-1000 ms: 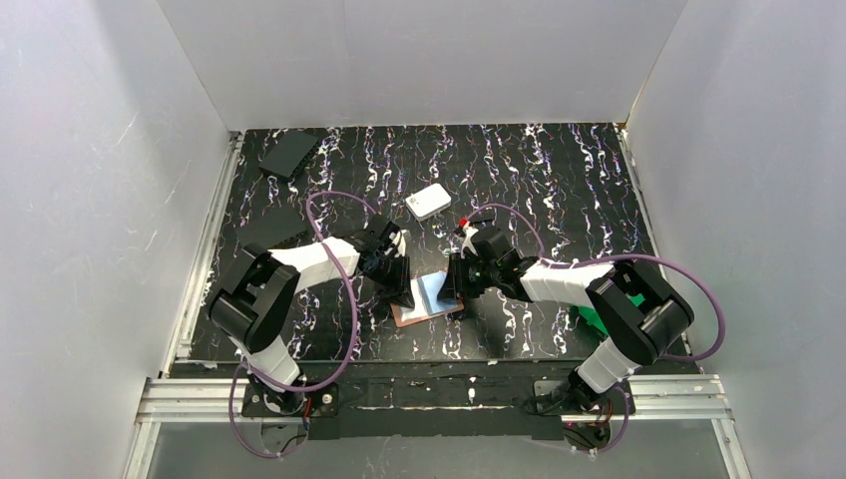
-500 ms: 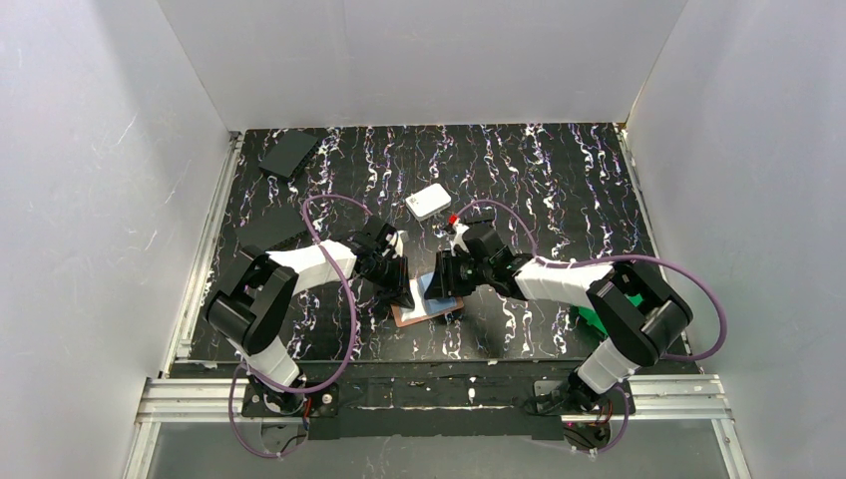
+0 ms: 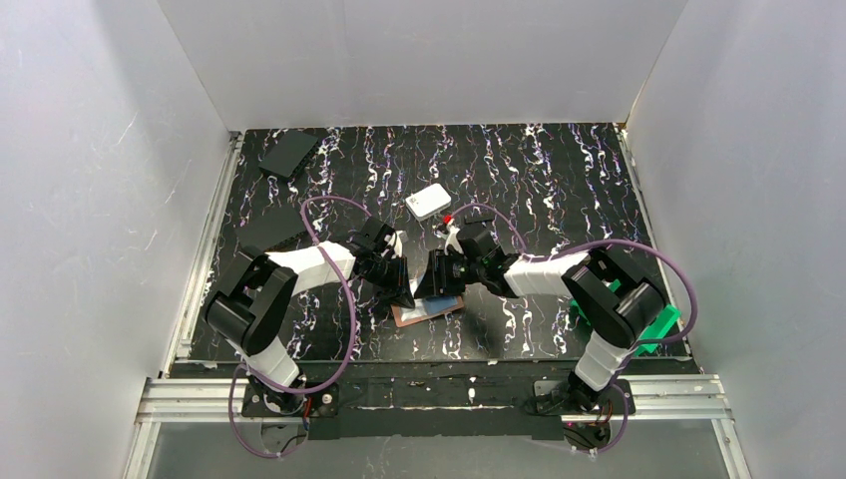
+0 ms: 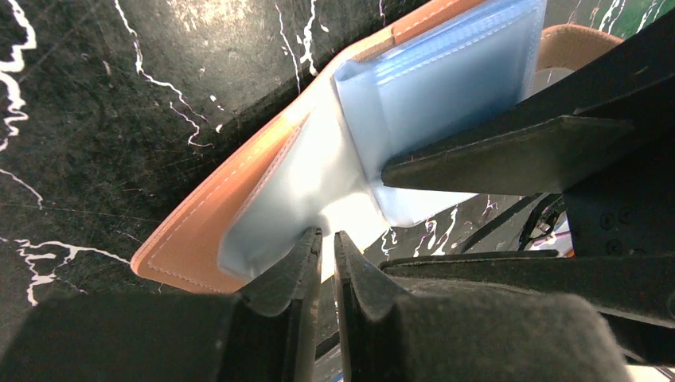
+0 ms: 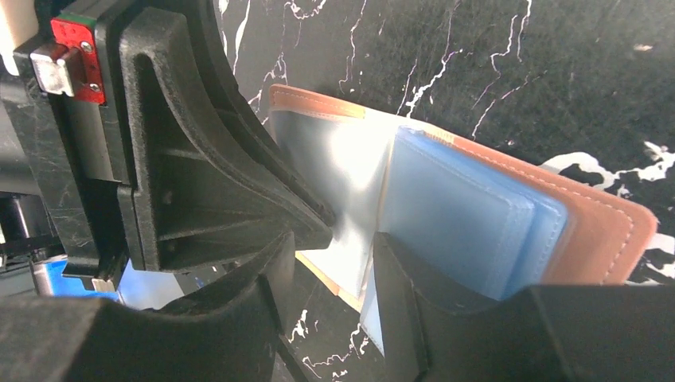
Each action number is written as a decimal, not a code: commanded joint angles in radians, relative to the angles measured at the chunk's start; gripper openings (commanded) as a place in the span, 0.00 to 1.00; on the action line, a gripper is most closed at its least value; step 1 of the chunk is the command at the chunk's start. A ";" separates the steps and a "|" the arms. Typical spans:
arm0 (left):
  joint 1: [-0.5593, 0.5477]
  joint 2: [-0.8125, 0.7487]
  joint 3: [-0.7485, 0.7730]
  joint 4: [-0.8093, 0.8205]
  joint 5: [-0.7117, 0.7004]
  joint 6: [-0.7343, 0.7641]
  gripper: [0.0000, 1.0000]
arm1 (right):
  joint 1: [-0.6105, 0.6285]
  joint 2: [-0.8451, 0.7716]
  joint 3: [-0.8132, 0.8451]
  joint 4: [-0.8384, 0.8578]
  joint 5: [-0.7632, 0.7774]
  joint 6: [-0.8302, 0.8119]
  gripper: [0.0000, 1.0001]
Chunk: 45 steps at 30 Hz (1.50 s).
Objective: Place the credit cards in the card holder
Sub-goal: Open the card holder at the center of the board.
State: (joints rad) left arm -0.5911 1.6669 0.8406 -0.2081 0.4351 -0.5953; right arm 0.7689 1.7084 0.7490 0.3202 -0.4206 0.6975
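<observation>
Pinching, seemingly, a sleeve (image 4: 310, 179) of the card holder (image 4: 187, 239), the left gripper (image 4: 326, 239) faces the half-spread right gripper (image 5: 330, 243) across it.

right arm: swings further left, and its elbow pulls in.
right gripper (image 3: 436, 274): now closer to the left gripper (image 3: 397, 291), with its fingers wider apart.
card holder (image 3: 427, 312): less of its blue inside shows from above.
green bin (image 3: 660, 321): more of it shows.
</observation>
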 commanded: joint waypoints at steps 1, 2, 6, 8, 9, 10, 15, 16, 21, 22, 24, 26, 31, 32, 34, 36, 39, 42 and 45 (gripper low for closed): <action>-0.007 0.004 -0.044 -0.048 -0.049 0.019 0.12 | 0.001 0.032 0.025 0.045 -0.012 0.017 0.51; -0.007 0.004 -0.046 -0.047 -0.049 0.019 0.12 | 0.001 0.039 0.026 0.049 -0.019 0.021 0.51; -0.008 -0.003 -0.052 -0.046 -0.049 0.017 0.11 | 0.001 0.060 0.024 0.071 -0.032 0.037 0.51; -0.007 -0.010 -0.055 -0.047 -0.051 0.016 0.11 | 0.001 0.063 0.024 0.065 -0.031 0.038 0.52; -0.007 -0.015 -0.055 -0.048 -0.051 0.016 0.11 | 0.001 0.065 0.024 0.063 -0.028 0.039 0.52; -0.007 -0.019 -0.055 -0.049 -0.053 0.015 0.11 | 0.001 0.067 0.024 0.062 -0.027 0.039 0.52; -0.006 -0.046 -0.050 -0.073 -0.074 0.019 0.11 | 0.000 0.070 0.018 0.059 -0.024 0.039 0.52; -0.006 -0.059 -0.054 -0.074 -0.077 0.017 0.11 | 0.001 0.068 0.018 0.057 -0.024 0.039 0.52; 0.002 -0.112 -0.071 -0.092 -0.110 0.020 0.14 | 0.001 0.026 0.031 -0.087 0.071 -0.022 0.53; 0.004 -0.108 -0.073 -0.094 -0.113 0.024 0.14 | 0.001 0.014 0.030 -0.111 0.088 -0.033 0.53; 0.006 -0.091 -0.077 -0.086 -0.103 0.026 0.14 | 0.001 -0.011 0.025 -0.141 0.110 -0.046 0.54; 0.007 -0.069 -0.084 -0.062 -0.080 0.017 0.13 | 0.003 -0.026 0.018 -0.142 0.107 -0.041 0.55; 0.007 -0.033 -0.091 -0.027 -0.050 -0.001 0.11 | 0.013 -0.026 0.010 -0.122 0.097 -0.026 0.56; 0.007 -0.033 -0.093 -0.027 -0.052 -0.001 0.11 | 0.014 -0.020 0.009 -0.114 0.091 -0.023 0.56; 0.007 -0.044 -0.096 -0.030 -0.058 -0.001 0.11 | 0.022 -0.002 0.017 -0.108 0.083 -0.019 0.56; 0.006 -0.053 -0.098 -0.037 -0.062 -0.001 0.11 | 0.034 0.011 0.026 -0.109 0.093 -0.014 0.56; 0.007 -0.062 -0.104 -0.037 -0.061 -0.004 0.11 | 0.046 0.021 0.040 -0.120 0.121 -0.002 0.56; 0.007 -0.068 -0.113 -0.027 -0.059 -0.010 0.11 | 0.054 0.031 0.056 -0.133 0.134 0.007 0.57; 0.006 -0.064 -0.116 -0.022 -0.057 -0.011 0.11 | 0.059 0.042 0.064 -0.125 0.126 0.018 0.58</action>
State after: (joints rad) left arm -0.5827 1.5978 0.7662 -0.1986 0.4225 -0.6170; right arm 0.8165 1.7115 0.7902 0.2493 -0.3382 0.7086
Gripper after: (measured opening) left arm 0.113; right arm 0.571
